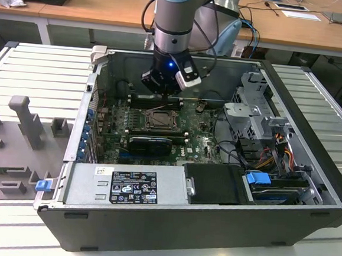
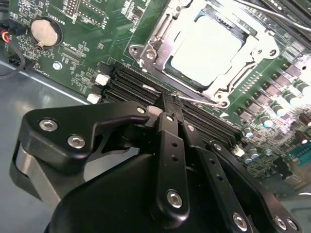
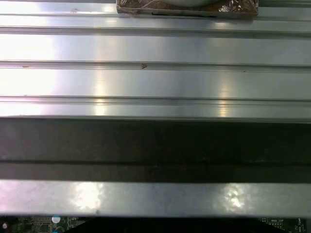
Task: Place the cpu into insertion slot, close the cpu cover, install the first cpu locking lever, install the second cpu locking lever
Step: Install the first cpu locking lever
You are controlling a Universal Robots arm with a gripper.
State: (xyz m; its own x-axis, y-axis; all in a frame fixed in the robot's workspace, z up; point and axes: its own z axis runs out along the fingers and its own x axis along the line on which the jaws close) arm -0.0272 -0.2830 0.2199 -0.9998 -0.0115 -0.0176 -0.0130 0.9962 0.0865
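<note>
Here the cpu (image 2: 206, 48), a pale silvery square, lies seated in the insertion slot (image 2: 179, 74) on the green motherboard (image 2: 97, 43), with the cpu cover (image 2: 158, 34) closed down around it. The open computer case (image 1: 313, 124) holds that board and a silver-grey power supply (image 1: 217, 184). The arm hangs upright over the case's rear wall; the gripper (image 2: 167, 104) has its fingers (image 2: 171, 114) pressed together near a thin wire lever (image 2: 201, 102) at the socket's edge.

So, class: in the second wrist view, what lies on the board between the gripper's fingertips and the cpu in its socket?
In the second wrist view, long black memory slots and a thin wire lever lie between the gripper and the cpu.
</note>
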